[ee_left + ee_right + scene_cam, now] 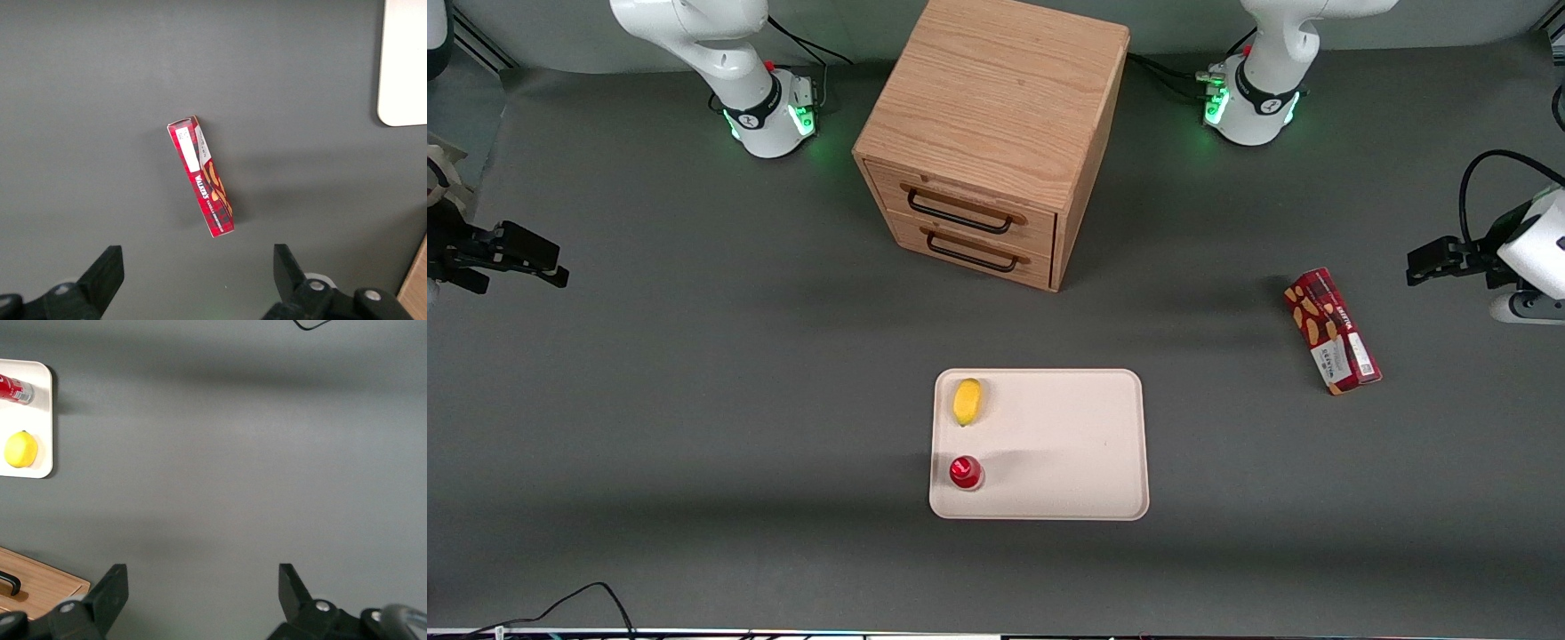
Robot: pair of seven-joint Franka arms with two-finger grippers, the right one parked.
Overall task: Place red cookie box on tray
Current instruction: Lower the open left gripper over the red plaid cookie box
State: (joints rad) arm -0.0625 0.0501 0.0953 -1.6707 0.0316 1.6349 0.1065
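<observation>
Tray: flat cream-beige rectangle, rounded corners, low rim, lying on the grey table; holds a yellow lemon and, nearer the front camera, a small round red object, both along its edge toward the parked arm's end. Red cookie box: long narrow dark-red cardboard with orange cookie pictures and white label patches, lying on the table well apart from the tray, toward the working arm's end. Wooden cabinet: light oak grain, two drawers with dark bar handles, both closed, farther from the front camera than the tray. Gripper: above the table near the box, touching nothing; the left wrist view shows its black fingers spread wide and empty, plus one tray corner; the right wrist view alone shows the red object as a cylinder
</observation>
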